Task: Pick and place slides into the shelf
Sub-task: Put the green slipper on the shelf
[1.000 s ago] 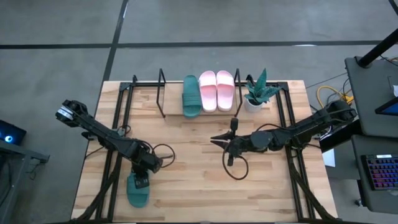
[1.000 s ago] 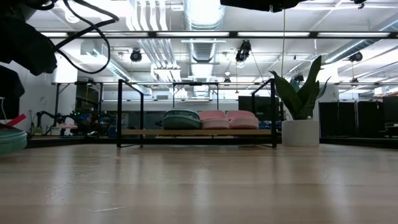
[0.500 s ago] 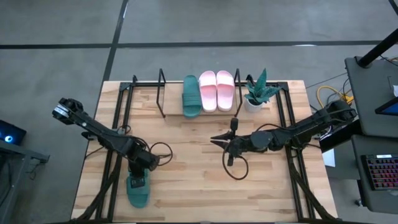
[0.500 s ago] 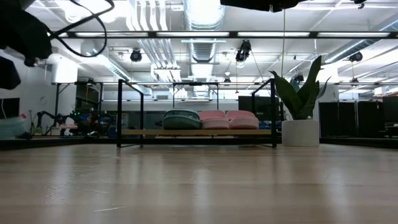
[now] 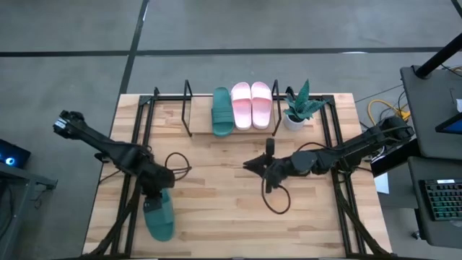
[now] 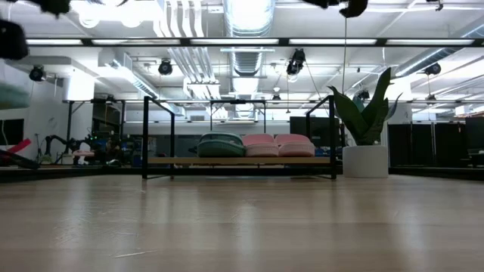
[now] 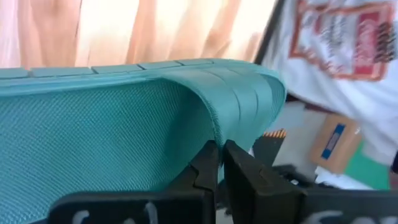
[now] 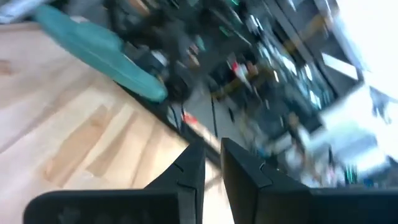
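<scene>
A dark green slide (image 5: 159,217) hangs over the table's near left part, with my left gripper (image 5: 156,192) shut on it. In the left wrist view its textured footbed (image 7: 93,143) fills the lower left of the picture. The low view shows it high at the left edge (image 6: 10,94). The shelf (image 5: 188,115) stands at the far edge and holds another green slide (image 5: 221,112) and two pink slides (image 5: 251,105), lying flat on its board. My right gripper (image 5: 251,164) hovers over the table's middle, shut and holding nothing. My left gripper pinches the edge of the green slide's ribbed strap (image 7: 214,132) between its two fingers, the strap running in between them. The fingers come slanting down from above. The slide hangs below them, clear of the table.
A potted plant (image 5: 297,108) stands right of the shelf. Black cables loop on the board near each gripper (image 5: 278,198). Bare wood lies between the grippers and the shelf, and the shelf's left end (image 5: 170,112) holds nothing.
My left gripper has gone up with the green slide. The slide, which lay on the table a second ago, is now lifted clear.
</scene>
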You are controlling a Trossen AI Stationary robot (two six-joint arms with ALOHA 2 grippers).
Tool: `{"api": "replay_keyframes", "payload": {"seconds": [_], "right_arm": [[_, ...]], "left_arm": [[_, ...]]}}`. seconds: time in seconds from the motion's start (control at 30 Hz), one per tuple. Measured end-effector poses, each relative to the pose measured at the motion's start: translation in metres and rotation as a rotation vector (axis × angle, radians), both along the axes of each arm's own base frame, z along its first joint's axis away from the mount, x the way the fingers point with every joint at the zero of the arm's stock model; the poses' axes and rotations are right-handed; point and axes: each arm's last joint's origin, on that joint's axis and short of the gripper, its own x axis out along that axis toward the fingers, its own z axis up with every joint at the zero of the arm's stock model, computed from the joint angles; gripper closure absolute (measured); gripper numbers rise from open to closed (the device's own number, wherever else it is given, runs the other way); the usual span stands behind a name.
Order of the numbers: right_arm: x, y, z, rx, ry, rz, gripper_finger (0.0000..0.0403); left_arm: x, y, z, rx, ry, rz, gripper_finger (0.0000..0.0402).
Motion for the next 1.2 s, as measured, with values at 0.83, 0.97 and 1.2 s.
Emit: {"api": "replay_keyframes", "payload": {"seconds": [0.83,0.97,1.2], "right_arm": [[0.054,0.065,-0.027,-0.794,0.118,0.157,0.0173],[0.074,0.072,-0.028,-0.822,0.17,0.086,0.0172],[0.089,0.085,-0.031,-0.884,0.302,0.142,0.0188]], "left_arm": [[0.057,0.021,0.072,0.322,-0.444,0.075,0.0402],[0.068,0.02,0.079,0.359,-0.494,0.016,0.0402],[0.076,0.021,0.083,0.39,-0.499,-0.043,0.0402]]}}
